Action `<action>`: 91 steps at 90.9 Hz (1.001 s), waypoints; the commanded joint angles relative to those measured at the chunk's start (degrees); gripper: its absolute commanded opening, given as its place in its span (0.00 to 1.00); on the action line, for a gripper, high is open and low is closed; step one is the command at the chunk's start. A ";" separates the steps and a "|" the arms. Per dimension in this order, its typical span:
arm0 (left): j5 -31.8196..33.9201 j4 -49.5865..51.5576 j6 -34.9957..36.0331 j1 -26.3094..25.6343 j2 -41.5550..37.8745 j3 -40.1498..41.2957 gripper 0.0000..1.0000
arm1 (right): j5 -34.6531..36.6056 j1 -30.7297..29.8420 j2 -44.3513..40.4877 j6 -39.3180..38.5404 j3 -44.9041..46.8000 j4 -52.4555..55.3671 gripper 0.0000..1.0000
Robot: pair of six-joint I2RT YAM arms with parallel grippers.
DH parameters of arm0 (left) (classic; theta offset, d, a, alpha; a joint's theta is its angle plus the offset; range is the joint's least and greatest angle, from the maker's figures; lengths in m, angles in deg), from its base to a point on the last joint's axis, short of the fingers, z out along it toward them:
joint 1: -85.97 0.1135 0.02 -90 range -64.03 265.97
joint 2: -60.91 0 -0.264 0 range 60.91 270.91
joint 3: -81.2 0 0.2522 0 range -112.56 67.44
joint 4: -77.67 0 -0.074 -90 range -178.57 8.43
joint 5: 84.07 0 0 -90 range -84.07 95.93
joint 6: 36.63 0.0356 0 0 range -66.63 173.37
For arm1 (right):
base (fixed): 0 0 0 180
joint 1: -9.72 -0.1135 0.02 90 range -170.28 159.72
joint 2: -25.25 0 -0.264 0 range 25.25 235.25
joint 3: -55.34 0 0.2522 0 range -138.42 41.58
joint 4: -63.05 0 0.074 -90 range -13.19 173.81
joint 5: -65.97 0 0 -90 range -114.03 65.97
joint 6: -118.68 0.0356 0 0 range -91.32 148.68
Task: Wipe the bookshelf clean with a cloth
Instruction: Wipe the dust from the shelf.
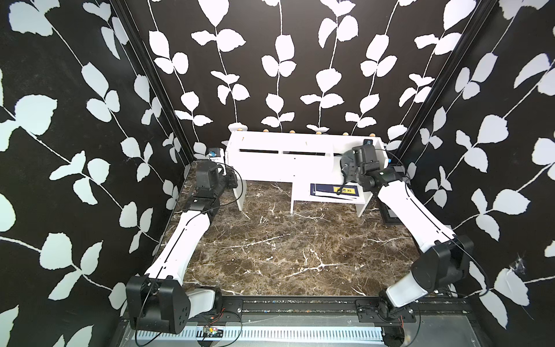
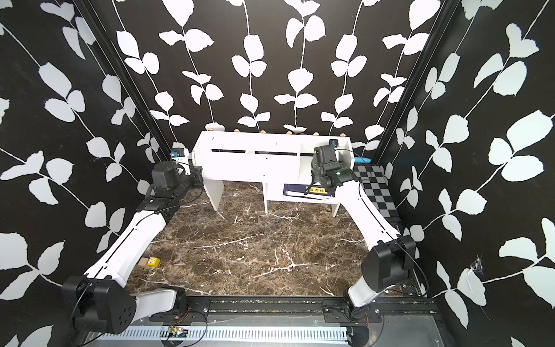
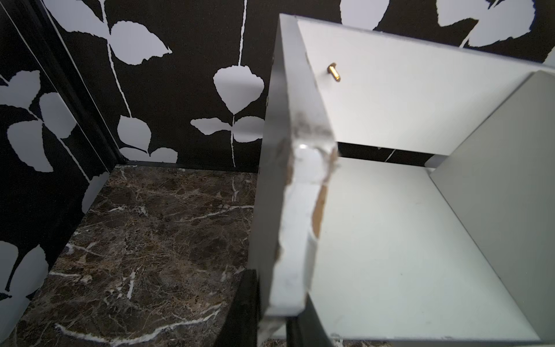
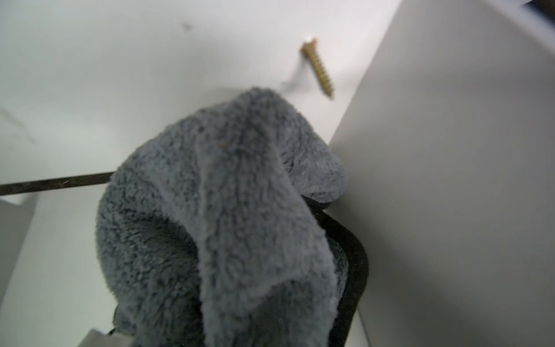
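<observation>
Along back wall, bookshelf (image 1: 282,162) lengthwise; left claw (image 3: 271,312) tight on its end, right claw (image 1: 349,168) on cloth (image 4: 228,210)

This is a robot test cell in a lab, not a lived-in room. 2 white-and-black arms, the left arm (image 1: 186,237) and the right arm (image 1: 405,216), are mounted on a black rail (image 1: 300,306) along the front edge of a marble-patterned worktop (image 1: 270,240). A slotted cable duct (image 1: 285,333) and loose wires run beside the rail. 3 walls (image 1: 270,60) of black leaf-print paper, joined by black metal posts (image 1: 160,90), box the worktop in. A black-and-white checkered board (image 2: 378,192) lies at 1 side and a small yellow cube (image 2: 153,262) near the other. The only furniture is a small white bookshelf (image 1: 270,162).
</observation>
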 commanded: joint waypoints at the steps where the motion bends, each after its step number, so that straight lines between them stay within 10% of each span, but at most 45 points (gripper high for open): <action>1: -3.92 -1.36 -4.79 -1.04 -2.64 0.41 0.00 | 3.58 0.31 0.60 -1.60 -2.44 1.18 0.00; 24: -4.43 -1.51 -4.74 -0.99 -2.65 0.48 0.00 | -13.37 -1.01 0.18 -4.18 0.90 -5.56 0.00; 64: -5.90 -2.01 -4.01 -1.22 -3.47 0.51 0.00 | 10.75 -18.71 -9.80 -17.32 -4.73 -11.32 0.00; 91: -6.31 -2.54 -2.68 -1.88 -4.36 0.84 0.00 | 2.82 -26.50 -5.16 -18.91 -14.56 -10.25 0.00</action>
